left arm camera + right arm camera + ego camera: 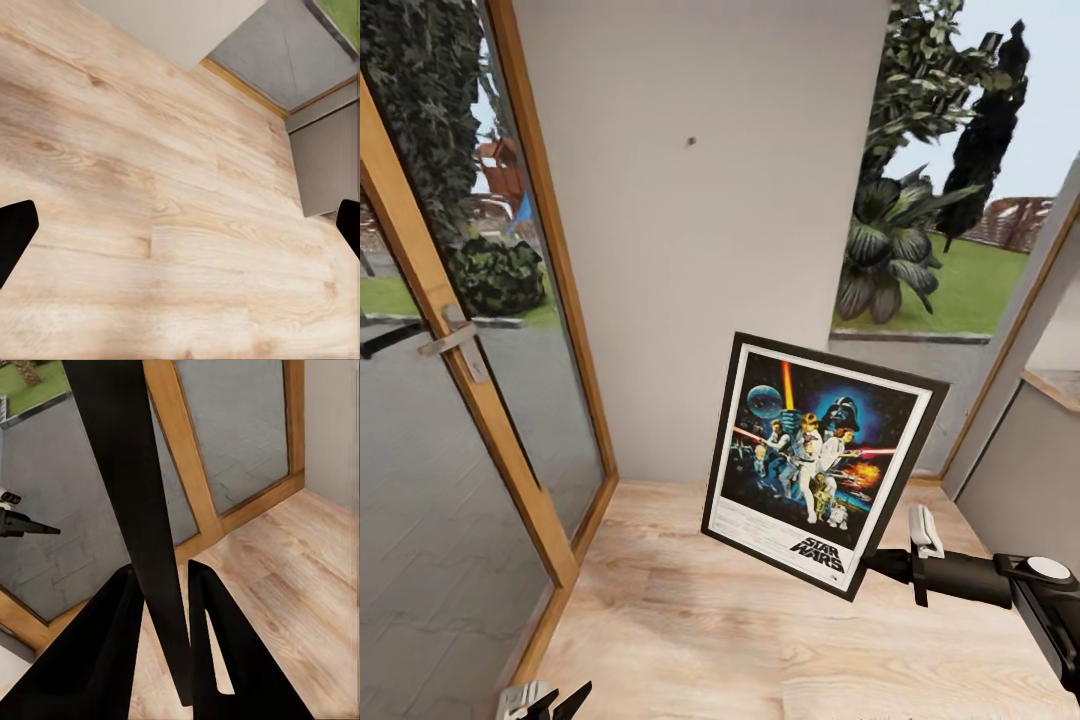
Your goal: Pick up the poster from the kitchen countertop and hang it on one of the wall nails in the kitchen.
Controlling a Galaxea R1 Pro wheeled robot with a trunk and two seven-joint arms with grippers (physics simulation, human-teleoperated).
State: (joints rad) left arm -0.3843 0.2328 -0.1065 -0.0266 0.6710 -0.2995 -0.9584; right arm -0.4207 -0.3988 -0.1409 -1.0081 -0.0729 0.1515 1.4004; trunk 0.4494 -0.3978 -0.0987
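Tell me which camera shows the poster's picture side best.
The head view: the poster faces the camera, artwork and logo readable, tilted, held at its lower right corner by the right tool. The right wrist view gives just its black frame edge-on between the fingers. The left wrist view looks at floor.

Your head view catches one readable mark: the black "STAR WARS" logo (817,555), set in two stacked lines at the lower right of the poster (815,460), on the white band beneath the artwork. You can also see blocks of small credit print to the left of the logo on that same band, too fine to read. The poster's black edge (135,510) in your right wrist view carries no lettering, and nothing legible stands on the wooden floor (150,225) in your left wrist view.
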